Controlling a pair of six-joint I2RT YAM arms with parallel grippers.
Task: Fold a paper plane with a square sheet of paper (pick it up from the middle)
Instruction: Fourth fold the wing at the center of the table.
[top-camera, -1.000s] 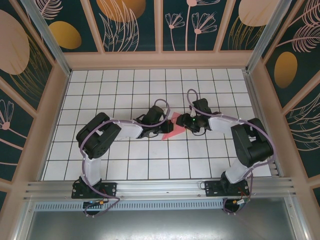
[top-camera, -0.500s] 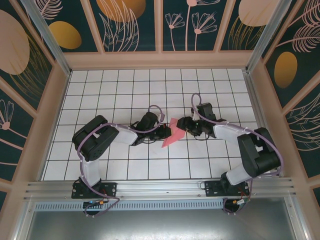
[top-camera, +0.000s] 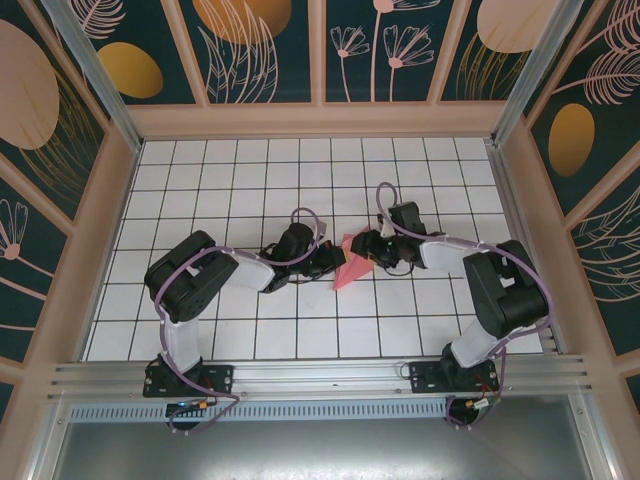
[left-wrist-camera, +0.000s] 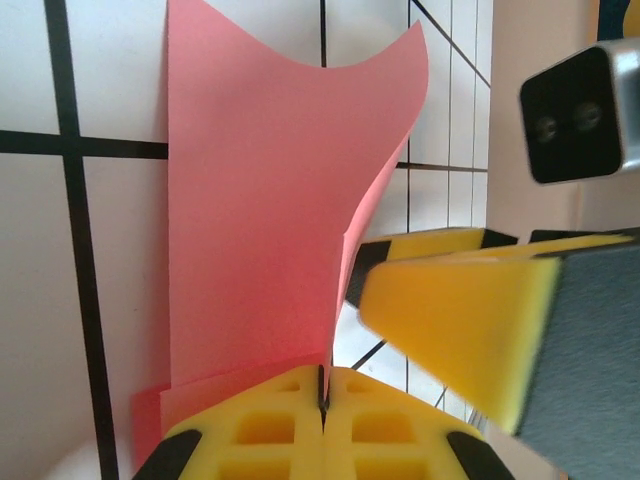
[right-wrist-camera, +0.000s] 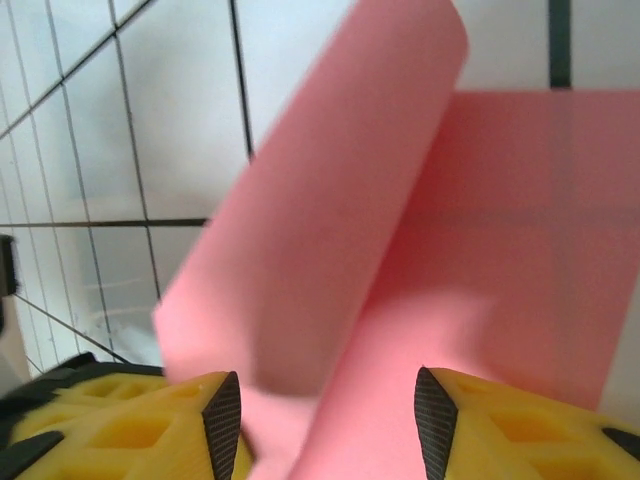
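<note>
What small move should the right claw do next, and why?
Probably close the right claw on the raised flap of the pink sheet of paper. The left claw is shut on it, and in the right wrist view the curled flap lies between the open yellow fingers, not yet pinched.

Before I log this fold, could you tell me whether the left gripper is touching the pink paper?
Touching. The left wrist view shows the left gripper shut on the pink paper, whose lower edge runs into the closed seam.

Overhead: paper sheet (top-camera: 347, 272) partly hidden by left end effector (top-camera: 328, 262) and right end effector (top-camera: 367, 250); creases too small to read there.
</note>
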